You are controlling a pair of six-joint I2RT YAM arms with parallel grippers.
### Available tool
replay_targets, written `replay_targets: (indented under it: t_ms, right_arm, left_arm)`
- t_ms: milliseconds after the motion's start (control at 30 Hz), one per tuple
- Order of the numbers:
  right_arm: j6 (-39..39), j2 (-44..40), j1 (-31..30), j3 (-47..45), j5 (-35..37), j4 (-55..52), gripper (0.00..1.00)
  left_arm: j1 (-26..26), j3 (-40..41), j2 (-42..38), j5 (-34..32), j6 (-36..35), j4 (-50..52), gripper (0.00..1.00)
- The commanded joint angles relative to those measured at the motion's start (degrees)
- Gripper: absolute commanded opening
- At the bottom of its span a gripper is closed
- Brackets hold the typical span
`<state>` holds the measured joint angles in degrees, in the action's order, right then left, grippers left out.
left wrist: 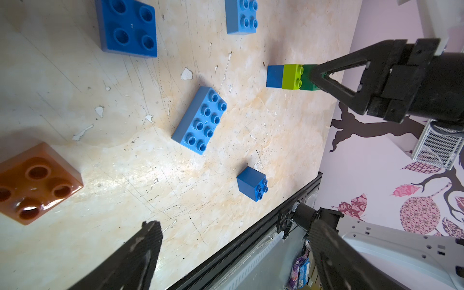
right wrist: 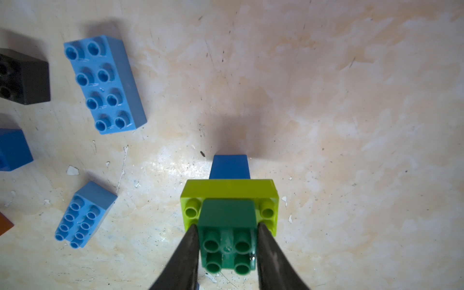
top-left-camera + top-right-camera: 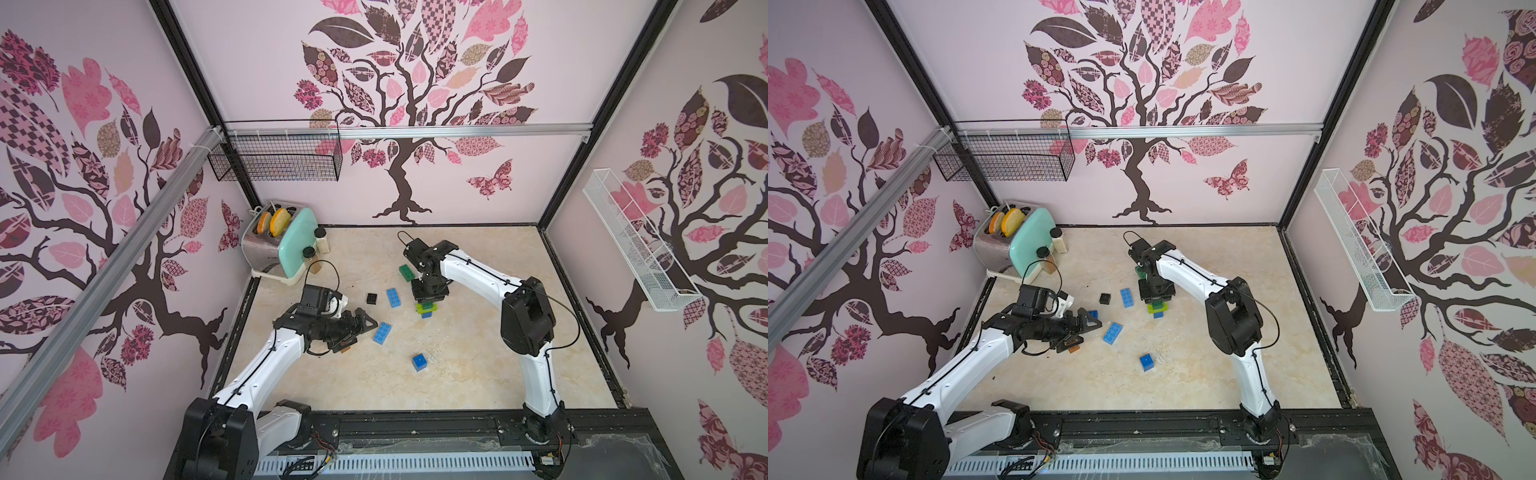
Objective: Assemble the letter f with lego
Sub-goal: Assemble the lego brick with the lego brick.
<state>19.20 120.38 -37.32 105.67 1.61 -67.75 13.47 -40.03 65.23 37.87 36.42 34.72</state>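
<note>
Right gripper (image 2: 227, 226) was clamped on the dark green brick (image 2: 227, 248) capping the lime brick (image 2: 226, 188) and blue brick (image 2: 229, 167) near the middle of the table (image 3: 478, 374), apparently pressing it home; next it would need to release and fetch a light blue brick (image 2: 105, 82) for the F.

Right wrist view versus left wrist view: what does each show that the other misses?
Only the right wrist view shows the black square plastic brick and the top studs of the dark green square brick. Only the left wrist view shows the small dark blue square brick whole and the open left hand. Both show the right hand shut on that green brick, atop a lime green oblong brick on a blue base brick, plus two light blue oblong bricks.
</note>
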Motion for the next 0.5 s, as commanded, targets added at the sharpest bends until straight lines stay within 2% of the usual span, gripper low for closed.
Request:
replay_targets:
  t_ms: [0,233,467]
  right_arm:
    - [0.0,-0.3,-0.3,1.0,0.8,-0.3,0.35]
    - [0.0,-0.1,-0.3,-0.1,0.2,0.3,0.29]
    - [0.5,0.1,-0.2,-2.3,-1.5,1.4,0.27]
  left_arm:
    - [-0.3,0.5,0.0,0.7,-0.7,-0.9,0.96]
    - [-0.2,0.5,0.0,0.6,-0.7,-0.8,0.96]
    - [-0.3,0.4,0.1,0.5,-0.8,-0.7,0.96]
